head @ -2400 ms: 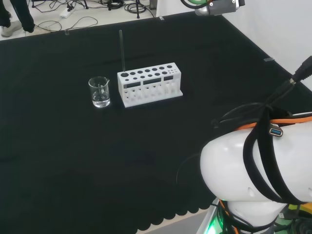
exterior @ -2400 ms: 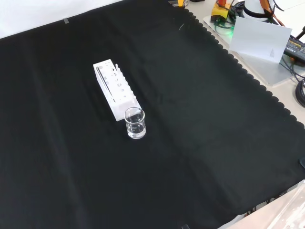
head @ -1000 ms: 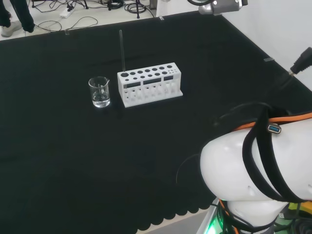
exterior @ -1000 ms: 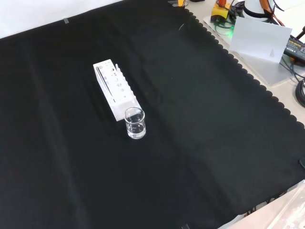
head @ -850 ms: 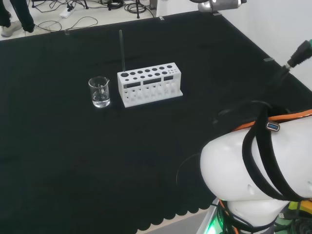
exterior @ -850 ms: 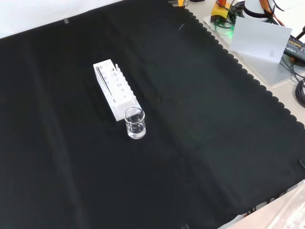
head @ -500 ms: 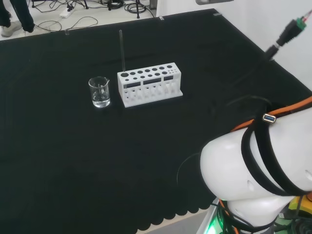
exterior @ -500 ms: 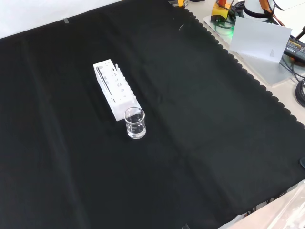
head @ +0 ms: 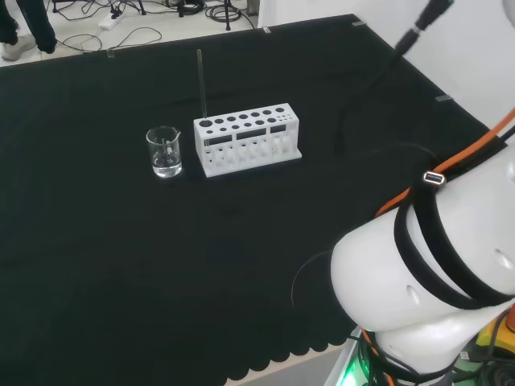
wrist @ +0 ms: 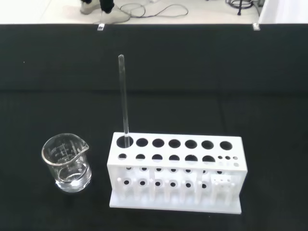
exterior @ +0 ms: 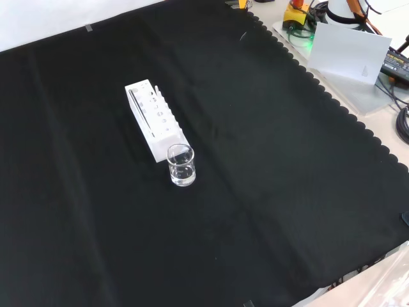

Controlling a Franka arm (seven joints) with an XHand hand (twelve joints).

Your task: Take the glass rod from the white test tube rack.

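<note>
The white test tube rack [head: 246, 138] stands on the black cloth left of the middle in the head view. A clear glass rod [head: 201, 84] stands upright in the back-row hole at the rack's left end. In the front view the rack [exterior: 155, 128] runs lengthwise away from the camera, and the rod [exterior: 138, 109] shows as a thin dark line along its left side. The wrist view looks at the rack [wrist: 175, 171] from some way off, with the rod [wrist: 123, 98] rising well above it. The rack's other holes look empty.
A small glass beaker [head: 164, 151] with a little clear liquid stands just left of the rack, also beaker [exterior: 181, 165] and beaker [wrist: 66, 162]. The arm's white link [head: 426, 297] sits at the lower right, a black cable [head: 378, 72] above it. The cloth's scalloped edge [exterior: 358, 121] borders a bench with gear.
In the head view the arm's links have swung up and a little left, the grey part at the top edge has left the picture, and the cable has lifted. Rack, rod and beaker have not moved.
</note>
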